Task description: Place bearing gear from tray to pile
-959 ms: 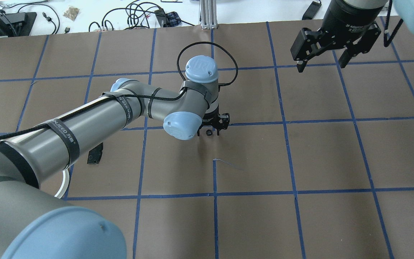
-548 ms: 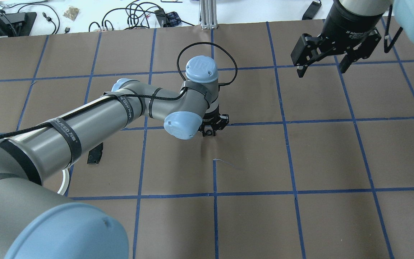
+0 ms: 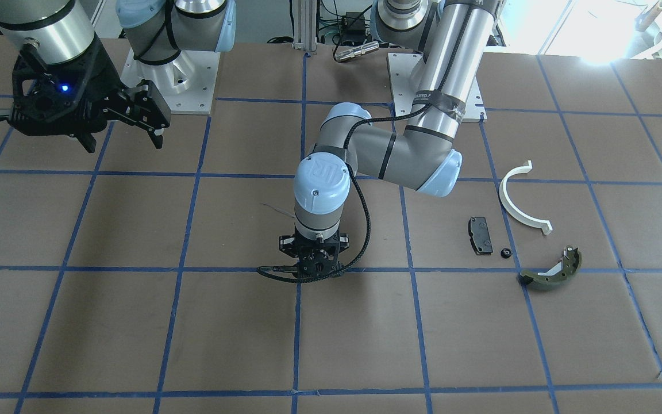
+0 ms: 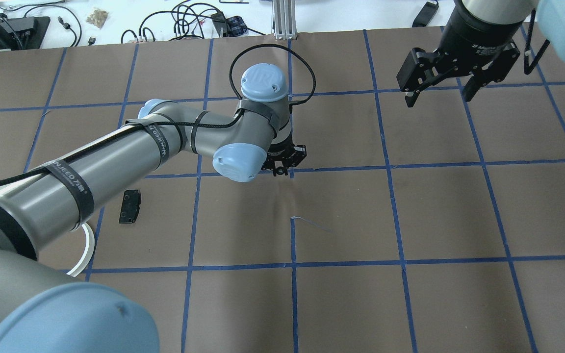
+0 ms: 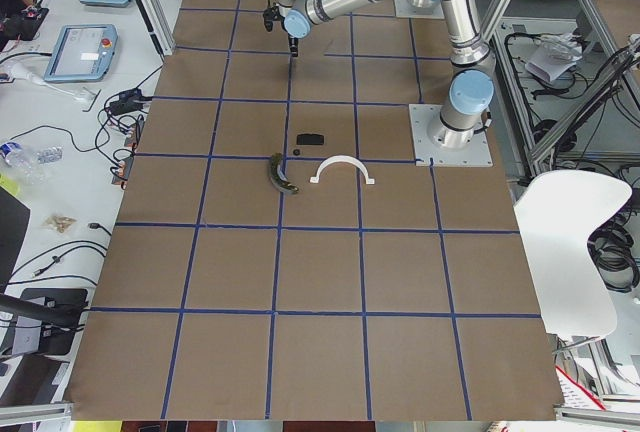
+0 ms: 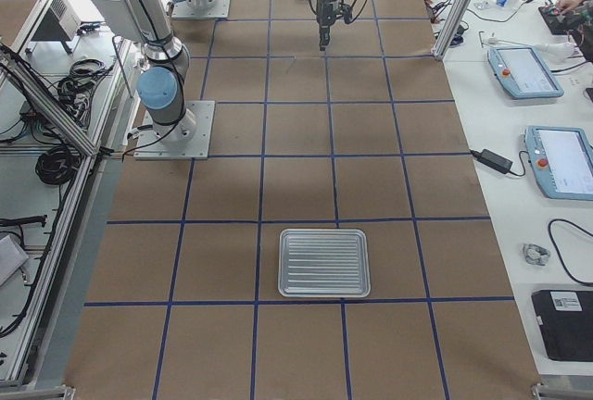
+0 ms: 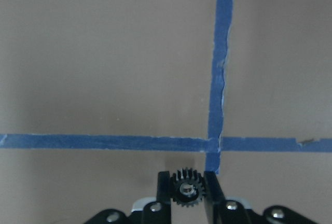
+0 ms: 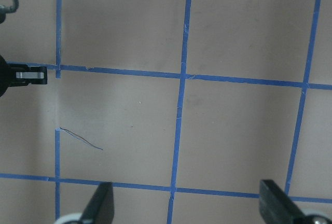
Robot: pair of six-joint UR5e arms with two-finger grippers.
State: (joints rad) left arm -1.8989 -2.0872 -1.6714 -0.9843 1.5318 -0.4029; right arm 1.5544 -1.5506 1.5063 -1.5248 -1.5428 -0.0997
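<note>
My left gripper (image 4: 282,169) is shut on a small black toothed bearing gear (image 7: 187,187) and holds it just above the brown table, over a blue tape crossing; the front-facing view shows the gripper (image 3: 315,271) at mid-table. The pile lies to the robot's left: a white half-ring (image 3: 518,204), a black pad (image 3: 480,234), an olive-green brake shoe (image 3: 551,272) and a small black gear (image 3: 504,252). The pad (image 4: 130,207) and the half-ring (image 4: 84,249) also show in the overhead view. My right gripper (image 4: 438,96) is open and empty, raised far from the pile.
A ribbed metal tray (image 6: 324,262) lies at the table's right end and holds nothing. Blue tape lines grid the brown table cover. Cables and equipment lie beyond the far edge (image 4: 184,19). My left forearm (image 4: 106,157) spans above the pile area.
My left gripper closed on the gear, then just began to lift and move it left and toward the far side. The right gripper barely moved and stays open.
</note>
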